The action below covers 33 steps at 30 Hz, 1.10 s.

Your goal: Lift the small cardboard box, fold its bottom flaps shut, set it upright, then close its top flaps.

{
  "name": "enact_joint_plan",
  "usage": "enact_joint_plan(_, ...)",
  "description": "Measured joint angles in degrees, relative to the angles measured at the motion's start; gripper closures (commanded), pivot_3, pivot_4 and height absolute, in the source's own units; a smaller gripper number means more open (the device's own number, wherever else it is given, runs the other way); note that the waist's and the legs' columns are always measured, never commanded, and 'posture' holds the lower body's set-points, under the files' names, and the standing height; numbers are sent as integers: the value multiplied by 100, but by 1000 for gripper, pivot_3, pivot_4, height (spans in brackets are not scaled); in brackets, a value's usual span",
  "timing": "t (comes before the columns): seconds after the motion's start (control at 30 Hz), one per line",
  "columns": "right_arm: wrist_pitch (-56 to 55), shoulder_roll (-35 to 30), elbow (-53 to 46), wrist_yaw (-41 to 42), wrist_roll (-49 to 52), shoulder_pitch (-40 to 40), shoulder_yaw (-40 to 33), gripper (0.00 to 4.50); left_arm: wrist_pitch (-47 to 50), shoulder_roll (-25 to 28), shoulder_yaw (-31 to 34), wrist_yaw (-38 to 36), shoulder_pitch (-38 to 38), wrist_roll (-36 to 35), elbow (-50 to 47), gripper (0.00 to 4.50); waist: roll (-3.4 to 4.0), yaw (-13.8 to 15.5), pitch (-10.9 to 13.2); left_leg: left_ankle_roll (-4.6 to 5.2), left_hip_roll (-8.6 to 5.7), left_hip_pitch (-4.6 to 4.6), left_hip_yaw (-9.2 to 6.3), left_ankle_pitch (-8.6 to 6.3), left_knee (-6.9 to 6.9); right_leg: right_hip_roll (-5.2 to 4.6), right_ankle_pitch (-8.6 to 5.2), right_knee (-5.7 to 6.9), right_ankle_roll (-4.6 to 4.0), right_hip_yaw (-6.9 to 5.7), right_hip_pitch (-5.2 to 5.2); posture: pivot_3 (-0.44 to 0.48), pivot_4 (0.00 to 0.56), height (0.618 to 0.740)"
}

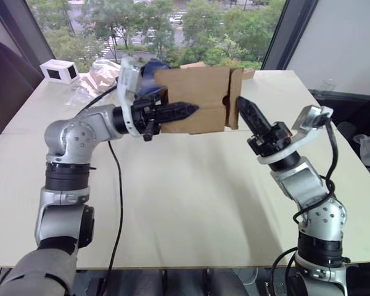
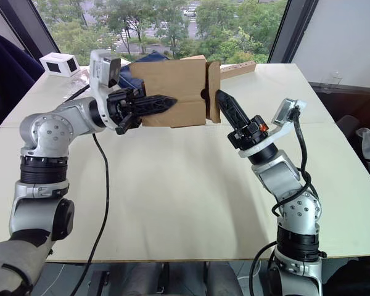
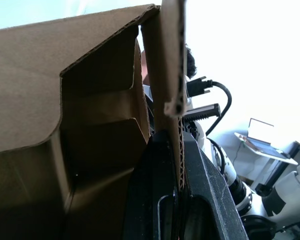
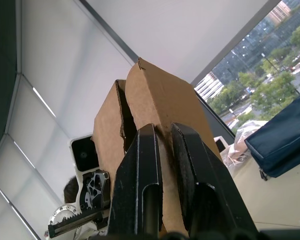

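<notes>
Small cardboard box [image 1: 194, 98] hides table's [image 1: 172, 185] far edge; box interior cut off in left wrist view.

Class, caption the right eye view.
Left gripper holds the small cardboard box above the table; right gripper grips a flap.

pale wooden table [image 1: 172, 203], big window [image 1: 172, 24], leafy trees outside [image 2: 222, 24]

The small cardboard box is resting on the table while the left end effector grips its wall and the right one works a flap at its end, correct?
Not quite: the small cardboard box is held up in the air, clear of the table, as the left eye view shows. The rest stands: the left end effector grips its wall and the right end effector works a flap at its end.
</notes>
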Motion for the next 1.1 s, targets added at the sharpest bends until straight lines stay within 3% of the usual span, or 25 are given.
enact_joint_plan(0.3,47,80,-86,-17,-44,-36,215,4040,0,-38,0,33,3,0,-1,4500,0,0,0,0,0,0,0,0,0,0,0,0,0,0,0,0,150,740)
enact_joint_plan(0.7,358,-32,-596,-40,801,147,300,4040,115,-21,-7,-368,-11,-106,20,4500,1,-1,0,0,0,0,0,0,-1,0,0,-1,0,0,0,0,150,740)
enact_joint_plan(0.97,398,-695,-771,-123,1162,475,-66,4040,127,-43,76,-400,-167,-226,140,4500,0,8,0,0,-1,-1,0,0,-1,0,0,-2,0,0,2,0,150,740)
enact_joint_plan(1.0,391,-723,-794,-124,1198,500,-120,4292,127,-43,80,-401,-168,-236,140,4500,0,9,0,1,-1,-1,0,0,-1,-1,0,-2,0,0,2,0,150,740)
enact_joint_plan(1.1,295,-818,-826,-141,1334,567,-335,4292,126,-43,83,-400,-168,-238,140,4500,0,2,0,1,-1,0,0,0,-1,0,0,-2,0,0,2,0,150,740)
